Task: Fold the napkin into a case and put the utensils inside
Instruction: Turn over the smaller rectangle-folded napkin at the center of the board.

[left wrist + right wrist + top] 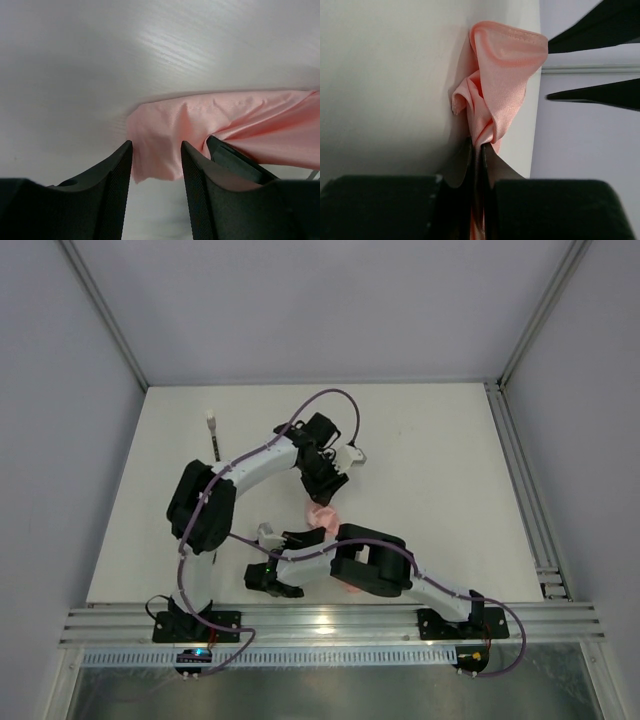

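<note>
clearly, the napkin is bunched, not folded

you risk pressing a crumple into the case. the napkin (505, 65) sits near the middle of the table (75, 60), between the two arms, and it is gathered into loose rolls rather than lying as a flat sheet. if you pull with the right gripper (479, 150) while the other end is free, the cloth will likely drag and twist instead of folding on a clean line. the left gripper (156, 165) could also close on a doubled layer, or miss the edge altogether.

your right gripper's fingers are pressed together on a pinch of the cloth. your left gripper's fingers stand apart, straddling a corner of the napkin without clamping it. you can't tell whether they touch it. one utensil (216, 445) lies well apart from the napkin, toward the far left of the table.
</note>
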{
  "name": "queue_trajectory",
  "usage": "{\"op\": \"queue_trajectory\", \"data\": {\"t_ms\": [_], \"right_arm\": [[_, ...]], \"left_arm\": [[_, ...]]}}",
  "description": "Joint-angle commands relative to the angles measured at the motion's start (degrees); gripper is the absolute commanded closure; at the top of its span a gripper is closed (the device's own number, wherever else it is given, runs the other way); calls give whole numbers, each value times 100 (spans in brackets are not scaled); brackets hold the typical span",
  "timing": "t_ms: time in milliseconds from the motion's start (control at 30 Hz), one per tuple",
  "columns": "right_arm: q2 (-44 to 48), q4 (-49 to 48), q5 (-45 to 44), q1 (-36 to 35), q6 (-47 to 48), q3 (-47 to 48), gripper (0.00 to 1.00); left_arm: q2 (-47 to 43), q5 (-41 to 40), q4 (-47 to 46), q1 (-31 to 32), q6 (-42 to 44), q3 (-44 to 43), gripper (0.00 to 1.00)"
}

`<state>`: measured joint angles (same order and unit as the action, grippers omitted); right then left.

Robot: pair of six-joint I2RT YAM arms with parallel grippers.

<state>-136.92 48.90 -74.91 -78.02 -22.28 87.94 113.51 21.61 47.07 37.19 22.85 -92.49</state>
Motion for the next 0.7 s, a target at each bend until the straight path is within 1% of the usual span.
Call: {"op": "queue_trajectory", "data": {"t_ms": [0,100,133,200,233,333,400,467,533,567,633,667], "right_arm": [[-168,-496,495,-38,-250,-111,96],[-177,-522,469,-38,-224,-128,96],[-168,-514,460,-38,-224,-137,96],[-177,-505,417,-38,-224,-128,96],[-168,-505,399,-38,-224,-128,96],[-159,-487,390,-29,-215,-119,96],[-159,-461,364,-29,-224,-119,95],[-168,-382,337,-29,-294,-67,74],[-142,-110,320,-38,-425,64,50],[-107,-14,285,-29,-530,117,35],[103,119,284,-73,-575,179,25],[209,119,293,-99,-610,162,23]], "left_arm": [[539,-437,478,-45,149,3,53],[785,-491,637,-45,237,-41,53],[830,-525,680,-45,255,-33,55],[900,-718,690,-54,290,29,60],[901,-789,663,-45,299,116,68],[839,-895,549,-45,421,266,82],[787,-834,505,-45,527,433,82],[707,-851,426,-45,589,617,82],[707,-903,373,-45,659,670,82],[742,-904,373,-45,668,662,82],[786,-860,347,-45,712,671,83],[804,-834,347,-45,729,671,83]]}}
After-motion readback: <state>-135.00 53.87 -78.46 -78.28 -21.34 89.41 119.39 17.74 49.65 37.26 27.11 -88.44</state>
